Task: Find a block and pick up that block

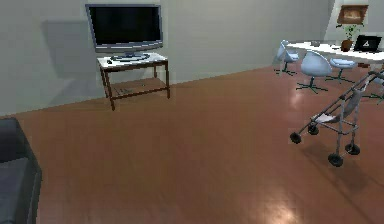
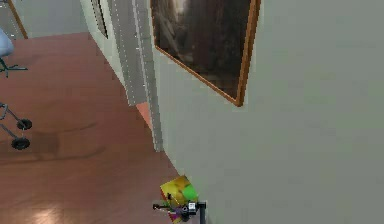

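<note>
Hand (image 2: 168,207) at multicoloured yellow-green blocky object (image 2: 177,189) on brown wooden floor (image 2: 80,120) by pale wall (image 2: 310,150) | grip and hold: cannot tell | risk: nudging object away, scraping wall

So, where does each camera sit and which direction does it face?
Forward view: on the robot, facing ahead and slightly down, at a television, a white table and a wheeled frame.
Arm side view: on the robot's body, facing out sideways at a wall with a framed painting; the gripper shows at the bottom edge, by a colourful block.
Shared: the wheeled frame, at the arm side view's left edge.
</note>
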Tool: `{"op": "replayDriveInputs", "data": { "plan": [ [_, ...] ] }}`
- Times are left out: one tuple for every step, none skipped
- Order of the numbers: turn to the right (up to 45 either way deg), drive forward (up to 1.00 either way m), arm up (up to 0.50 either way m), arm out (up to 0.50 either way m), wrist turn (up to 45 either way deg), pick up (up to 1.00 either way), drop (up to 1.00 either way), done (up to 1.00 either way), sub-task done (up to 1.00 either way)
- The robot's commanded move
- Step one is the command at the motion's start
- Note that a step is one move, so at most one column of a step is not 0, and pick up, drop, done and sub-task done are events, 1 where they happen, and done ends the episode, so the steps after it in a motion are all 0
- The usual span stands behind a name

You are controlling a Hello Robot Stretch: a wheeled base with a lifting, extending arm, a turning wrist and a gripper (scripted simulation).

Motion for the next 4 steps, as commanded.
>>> {"op": "replayDriveInputs", "data": {
  "plan": [
    [0.0,0.0,0.0,0.0,15.0,0.0,0.0,0.0,0.0],
    [0.0,0.0,-0.3,0.0,0.0,0.0,0.0,0.0,0.0],
    [0.0,0.0,0.0,0.0,0.0,1.0,0.0,0.0,0.0],
    [0.0,0.0,0.1,0.0,0.0,0.0,0.0,0.0,0.0]
  ]
}}
